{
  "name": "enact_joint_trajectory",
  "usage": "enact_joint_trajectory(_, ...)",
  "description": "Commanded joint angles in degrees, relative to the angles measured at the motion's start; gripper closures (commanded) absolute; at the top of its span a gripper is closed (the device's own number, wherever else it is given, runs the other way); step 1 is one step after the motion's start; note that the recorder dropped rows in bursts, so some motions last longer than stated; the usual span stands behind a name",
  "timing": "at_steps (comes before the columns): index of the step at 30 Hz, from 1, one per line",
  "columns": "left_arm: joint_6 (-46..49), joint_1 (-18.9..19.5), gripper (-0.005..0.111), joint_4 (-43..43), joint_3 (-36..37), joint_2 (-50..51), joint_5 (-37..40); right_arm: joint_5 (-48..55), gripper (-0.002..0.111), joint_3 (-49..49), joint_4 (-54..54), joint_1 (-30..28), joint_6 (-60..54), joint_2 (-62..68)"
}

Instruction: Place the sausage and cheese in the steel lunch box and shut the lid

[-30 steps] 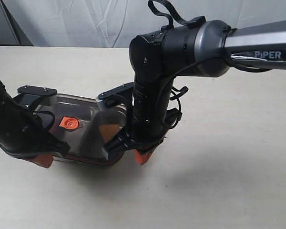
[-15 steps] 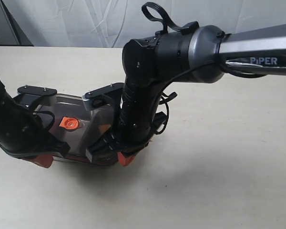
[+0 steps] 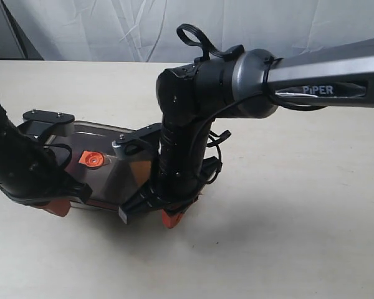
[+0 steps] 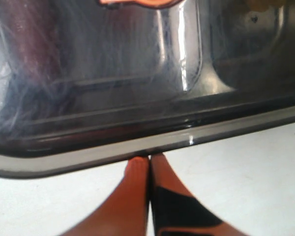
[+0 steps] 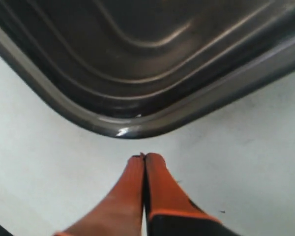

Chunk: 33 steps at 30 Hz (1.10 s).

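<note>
lid [image 3: 112, 177]: dark smoky translucent, rounded corners, lying flat on top of the steel lunch box [image 4: 184, 54], closed. Orange valve [image 3: 90, 160] at lid centre. Box's 2 compartments and divider show dimly through the lid. Sausage and cheese: can't make them out under the lid.

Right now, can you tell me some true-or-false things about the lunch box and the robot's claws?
1. The dark lid sits on the steel lunch box. True.
2. The right claw is wide open. False: its two fingers are pressed together, beside a rounded corner of the lid.
3. The left claw is holding the sausage. False: it is shut on nothing, with its tips at the lid's edge.
4. An orange valve shows on top of the lid. True.
</note>
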Motion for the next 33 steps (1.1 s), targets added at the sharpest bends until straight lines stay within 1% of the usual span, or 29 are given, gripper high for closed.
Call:
enact_joint_trajectory(1,-0.03,0.04,0.107,0.33,-0.30,0.22,-1.66,-3.10,0.109,0.02,-0.17,-0.05,-0.38,-0.32)
enact_joint_trajectory(33,-0.03,0.04,0.107,0.57,-0.30,0.22,-1.08,-7.11,0.109,-0.10,-0.10,-0.05,-0.14,-2.35)
